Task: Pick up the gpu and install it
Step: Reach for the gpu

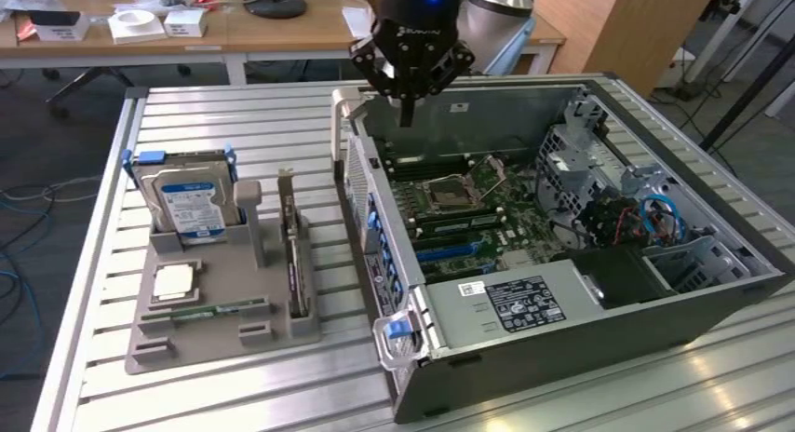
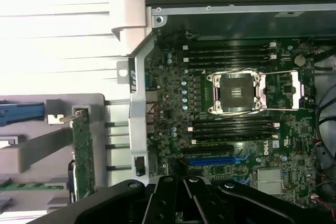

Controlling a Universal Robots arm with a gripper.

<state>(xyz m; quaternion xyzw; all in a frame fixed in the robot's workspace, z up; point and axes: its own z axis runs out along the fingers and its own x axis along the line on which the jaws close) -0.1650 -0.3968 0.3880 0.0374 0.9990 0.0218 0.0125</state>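
Surface: a ribbed silver metal surface (image 1: 211,115) carried a grey plastic parts holder (image 1: 162,353) toward its edge at the exterior view's left. An open grey metal computer case (image 1: 559,357) stood toward the edge at the exterior view's right.
Jaws: the arm's black jaws (image 1: 408,114) hung above the case's far corner, over the green motherboard (image 1: 497,218). They looked clenched together on nothing.
Step in hand: judging by the empty jaws, the pick-up had not yet begun.
Doing it well: the jaws would need releasing before they reach the card. They should line up across its thin upper edge and close on the board clear of the bracket. The lift should go straight up out of the slot, so the card does not bind.
Gpu against jaws: the gpu (image 1: 296,264), a thin dark circuit card with a silvery bracket, stood on edge in the holder's slot nearest the case. It was well apart from the jaws, toward the surface's near edge, with the case wall between them.
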